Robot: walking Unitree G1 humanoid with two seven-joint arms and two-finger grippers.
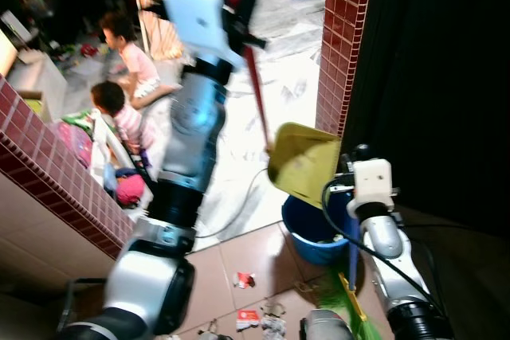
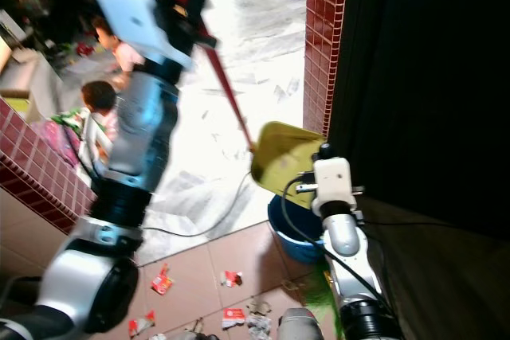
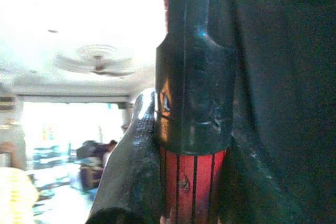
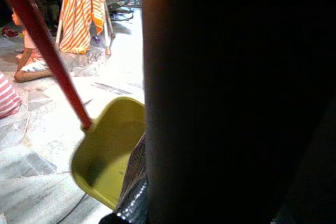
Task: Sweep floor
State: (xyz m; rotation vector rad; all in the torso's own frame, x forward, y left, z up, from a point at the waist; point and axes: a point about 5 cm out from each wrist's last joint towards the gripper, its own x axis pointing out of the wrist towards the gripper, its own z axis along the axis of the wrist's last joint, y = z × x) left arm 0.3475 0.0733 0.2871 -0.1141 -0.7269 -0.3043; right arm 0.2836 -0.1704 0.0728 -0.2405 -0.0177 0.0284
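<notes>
My left gripper (image 1: 239, 33) is raised high and shut on the red handle (image 1: 256, 89) of a yellow dustpan (image 1: 303, 163). The pan hangs tilted just above a blue bucket (image 1: 312, 232) on the floor. In the left wrist view the red handle (image 3: 191, 184) with its black cap sits between the fingers (image 3: 128, 177). My right gripper (image 1: 345, 171) is beside the pan's edge, holding a broom with a blue handle (image 1: 351, 248) and green bristles (image 1: 343, 300) that hangs down to the floor. Scraps of litter (image 1: 245, 279) (image 2: 162, 280) lie on the tan tiles.
Two children (image 1: 127, 53) (image 1: 119, 113) sit on the white floor to the left. A low red-brick wall (image 1: 48, 165) stands at my left, a brick pillar (image 1: 343, 45) and a dark opening at my right. A cable (image 1: 239, 205) trails over the floor.
</notes>
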